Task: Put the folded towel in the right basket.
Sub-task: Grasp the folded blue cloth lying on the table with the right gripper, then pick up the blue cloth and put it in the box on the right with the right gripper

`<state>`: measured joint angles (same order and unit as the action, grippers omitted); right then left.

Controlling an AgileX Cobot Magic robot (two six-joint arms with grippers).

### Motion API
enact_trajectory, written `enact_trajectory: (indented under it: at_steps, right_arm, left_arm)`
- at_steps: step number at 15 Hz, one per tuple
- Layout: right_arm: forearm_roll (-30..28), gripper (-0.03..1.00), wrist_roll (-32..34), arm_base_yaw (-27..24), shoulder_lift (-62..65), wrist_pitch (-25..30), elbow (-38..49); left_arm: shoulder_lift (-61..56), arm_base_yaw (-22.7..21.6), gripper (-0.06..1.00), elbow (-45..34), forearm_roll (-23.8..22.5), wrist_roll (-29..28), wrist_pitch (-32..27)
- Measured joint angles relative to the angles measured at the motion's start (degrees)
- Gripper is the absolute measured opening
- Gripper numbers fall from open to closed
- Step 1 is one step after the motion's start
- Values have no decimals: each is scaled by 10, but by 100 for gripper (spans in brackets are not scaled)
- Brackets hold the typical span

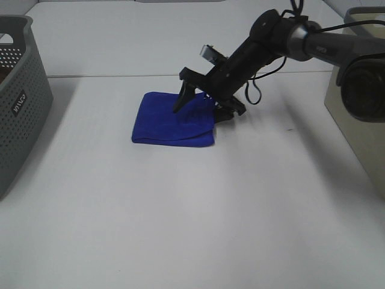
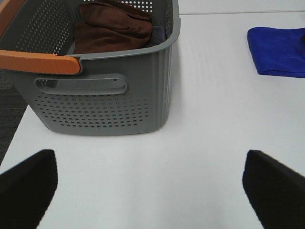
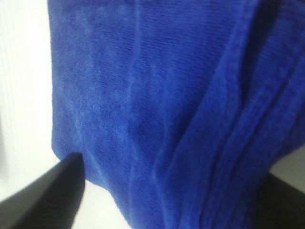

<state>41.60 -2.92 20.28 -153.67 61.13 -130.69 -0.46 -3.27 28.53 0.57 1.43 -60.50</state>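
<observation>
The folded blue towel [image 1: 171, 120] lies flat on the white table, a little behind the middle. My right gripper [image 1: 203, 107] is open and low over the towel's right part. One finger [image 1: 181, 98] rests on the top of the towel and the other [image 1: 227, 114] is at its right edge. In the right wrist view the towel [image 3: 157, 95] fills the picture between the two dark fingertips [image 3: 47, 200]. The right basket [image 1: 361, 153] is beige and stands at the table's right edge. My left gripper [image 2: 152, 191] is open and empty over bare table, and the towel [image 2: 279, 50] lies far from it.
A grey perforated basket [image 1: 18, 96] stands at the left edge. In the left wrist view this basket [image 2: 105, 105] has an orange handle [image 2: 38, 62] and holds a brown cloth [image 2: 112, 28]. The right arm [image 1: 313, 42] reaches in from the right basket's side.
</observation>
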Motion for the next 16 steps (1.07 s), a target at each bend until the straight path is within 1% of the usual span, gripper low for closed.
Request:
enact_trajectory:
  at_steps: [1,2,3,4,7,8,9,11,12,13,14,16]
  right_arm:
    - [-1,55,2,17,-5,-20,1]
    - [-1,33,5,30,-11,-42,1]
    - [1,24,5,35,-13,-49,1]
    - [21,9,4,39,-17,-58,1]
    - [27,9,-5,37,-12,-56,3]
    - [26,9,-5,34,-5,-39,-3]
    - [24,9,-5,28,6,-7,-25]
    - [21,9,-5,0,44,64,-99]
    - [15,9,-3,-14,64,74,-136]
    - [4,9,2,-26,87,75,-162]
    - [-22,9,5,-38,120,77,-170]
    - [-81,9,5,-50,174,79,-165]
  left_arm:
    - [0,0,98,0,0,0,0]
    - [0,0,98,0,0,0,0]
    - [0,0,98,0,0,0,0]
    - [0,0,98,0,0,0,0]
    - [0,0,98,0,0,0,0]
    - [0,0,98,0,0,0,0]
    - [0,0,98,0,0,0,0]
    - [0,0,98,0,0,0,0]
    - [0,0,98,0,0,0,0]
    - [0,0,98,0,0,0,0]
    - [0,0,98,0,0,0,0]
    - [0,0,98,0,0,0,0]
